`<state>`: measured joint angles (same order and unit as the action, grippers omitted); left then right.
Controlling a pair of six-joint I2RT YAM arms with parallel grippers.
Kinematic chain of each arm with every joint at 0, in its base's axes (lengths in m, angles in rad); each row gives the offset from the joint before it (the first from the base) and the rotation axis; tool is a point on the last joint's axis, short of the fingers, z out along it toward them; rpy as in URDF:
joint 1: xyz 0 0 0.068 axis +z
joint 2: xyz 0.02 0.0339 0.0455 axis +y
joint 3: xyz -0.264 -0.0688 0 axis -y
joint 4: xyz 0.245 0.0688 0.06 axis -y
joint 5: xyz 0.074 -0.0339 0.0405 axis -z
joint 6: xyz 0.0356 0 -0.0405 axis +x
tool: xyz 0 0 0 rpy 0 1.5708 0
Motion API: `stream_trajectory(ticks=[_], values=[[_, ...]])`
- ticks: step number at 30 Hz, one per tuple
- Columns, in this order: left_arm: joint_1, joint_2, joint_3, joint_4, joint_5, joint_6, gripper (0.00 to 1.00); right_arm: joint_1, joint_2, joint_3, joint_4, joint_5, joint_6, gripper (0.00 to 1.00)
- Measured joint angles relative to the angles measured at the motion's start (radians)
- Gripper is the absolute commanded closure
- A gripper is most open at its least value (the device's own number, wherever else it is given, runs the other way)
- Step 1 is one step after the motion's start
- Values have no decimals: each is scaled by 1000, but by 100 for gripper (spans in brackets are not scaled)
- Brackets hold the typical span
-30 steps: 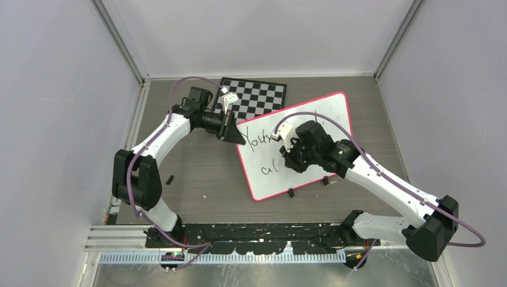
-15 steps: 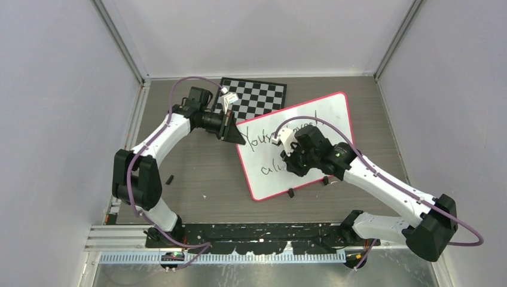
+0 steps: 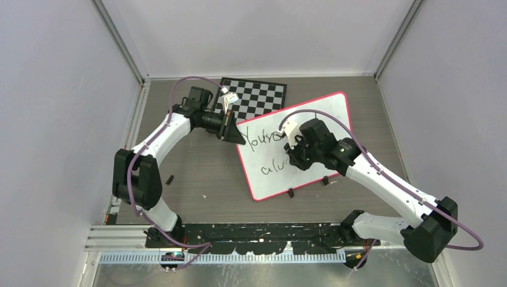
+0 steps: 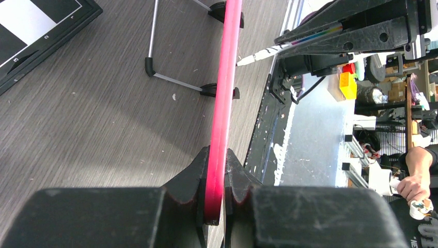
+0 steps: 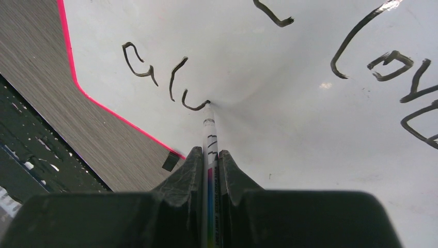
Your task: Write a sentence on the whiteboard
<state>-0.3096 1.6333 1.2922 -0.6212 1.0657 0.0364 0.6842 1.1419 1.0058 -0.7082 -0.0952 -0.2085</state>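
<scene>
whiteboard handwriting "Your", "alu" below, checkerboard edge nos. "2", "3"

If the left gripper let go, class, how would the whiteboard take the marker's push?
Probably light and thin: the left gripper pinches the whiteboard by its slim pink edge. Likely to shift or tip under the marker: it seems propped on thin wire legs.

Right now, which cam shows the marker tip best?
Right wrist: tip of the thin white marker meets the white pink-framed whiteboard at the black lettering. Left wrist shows it side-on, distant. Top external: the right hand covers it.
</scene>
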Motion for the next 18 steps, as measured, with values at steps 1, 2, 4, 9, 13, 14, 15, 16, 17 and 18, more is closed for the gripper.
stream_trajectory(ticks=[1,2,4,9,13,14,15,16,17,18], values=[[0,0,0,0,0,0,100,-4,0,2,1,-1,0,100],[0,0,0,0,0,0,100,-6,0,2,0,-3,0,100],[0,0,0,0,0,0,100,-8,0,2,0,-7,0,100],[0,1,2,-2,0,1,100,-8,-2,-8,2,-12,0,100],[0,2,3,-4,0,3,100,-8,-6,-39,-11,-27,0,100],[0,2,4,-4,0,3,100,-8,-7,-44,-19,-29,0,100],[0,2,4,-5,0,4,100,-8,-8,-50,-23,-29,0,100],[0,2,4,-5,0,4,100,-8,-10,-53,-26,-29,-1,100],[0,2,4,-5,0,4,100,-8,-12,-56,-29,-27,-3,100],[0,3,4,-5,0,4,100,-10,-13,-56,-30,-26,-4,100]])
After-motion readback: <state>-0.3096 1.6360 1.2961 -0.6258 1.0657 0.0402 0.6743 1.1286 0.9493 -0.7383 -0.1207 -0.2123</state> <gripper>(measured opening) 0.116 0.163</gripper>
